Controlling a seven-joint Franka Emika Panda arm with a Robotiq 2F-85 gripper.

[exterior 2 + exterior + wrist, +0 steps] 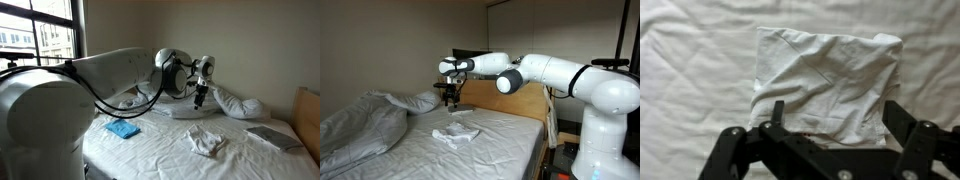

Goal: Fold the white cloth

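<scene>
The white cloth (830, 85) lies crumpled in the middle of the wrist view, flat on the bed (510, 135), and near the bottom middle in both exterior views. The pincer (451, 97) hangs above it, spread wide and holding nothing. One thing could go wrong: the bedsheet (690, 70) under the cloth is white and wrinkly too, so the pincer may pinch the sheet along with the cloth and drag both up. It may also grab a thick bunched part, not an edge, and then the fold would come out lumpy. The top edge and the right corner of the cloth look the cleanest to catch. There is open sheet all around the cloth. The big rumpled duvet (365, 120) sits at the left in an exterior view, well apart. A blue thing (123, 130) lies near the bed's left side, also out of the way. The wooden headboard (505, 100) stands behind the pincer, so a far swing back could bump it.
</scene>
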